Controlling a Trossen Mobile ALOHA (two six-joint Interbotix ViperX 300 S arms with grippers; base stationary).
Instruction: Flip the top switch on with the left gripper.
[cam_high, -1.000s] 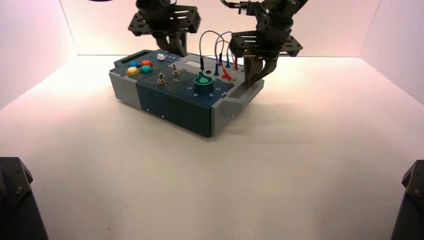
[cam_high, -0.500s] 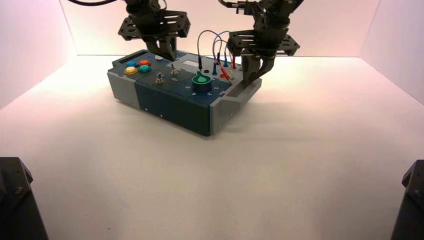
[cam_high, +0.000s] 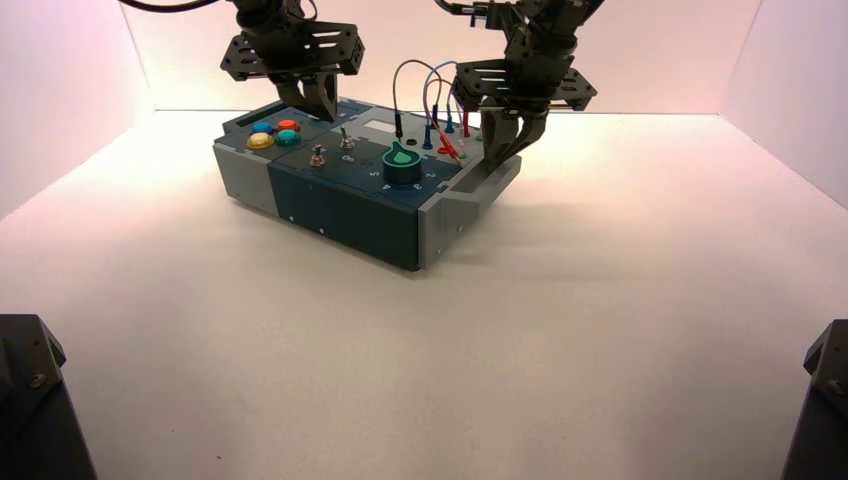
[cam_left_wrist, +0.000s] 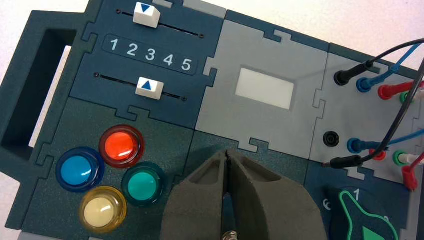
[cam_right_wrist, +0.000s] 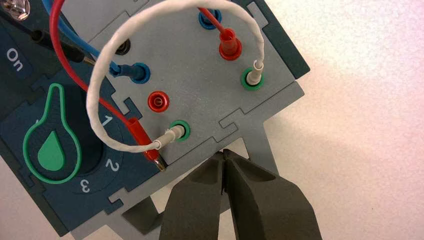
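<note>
High view: box (cam_high: 345, 215) on the far half of the desk (cam_high: 430, 380), turned, one corner facing the near edge. Top switch (cam_high: 346, 142), a metal toggle, is on the dark panel between the coloured buttons (cam_high: 273, 135) and the green knob (cam_high: 402, 165); it's the farther of two toggles, the other toggle (cam_high: 317, 158) sitting closer to the box's near long edge. Switch position: can't tell.

Left gripper (cam_high: 324, 117) is above the box, on the far side of the top switch, apart from it. Fingers clenched, tips together, nothing between them. Left wrist view has the tips over the dark panel near the border of the grey display panel (cam_left_wrist: 265, 90).

Right gripper (cam_high: 497, 160) is idle at the grey handle (cam_high: 470, 200) on the box's right end. Fingers clenched too, empty. Contact with handle: can't tell.

Sliders, left wrist view: both white caps between track ends. First slider (cam_left_wrist: 146, 15) toward the "1" end, second slider (cam_left_wrist: 149, 88) just past middle toward "5".

Wires: black lead (cam_left_wrist: 346, 162) has its tip lying beside a black socket (cam_left_wrist: 331, 139). Red lead (cam_right_wrist: 141, 137) ends in a bare metal tip by the handle's inner border.
</note>
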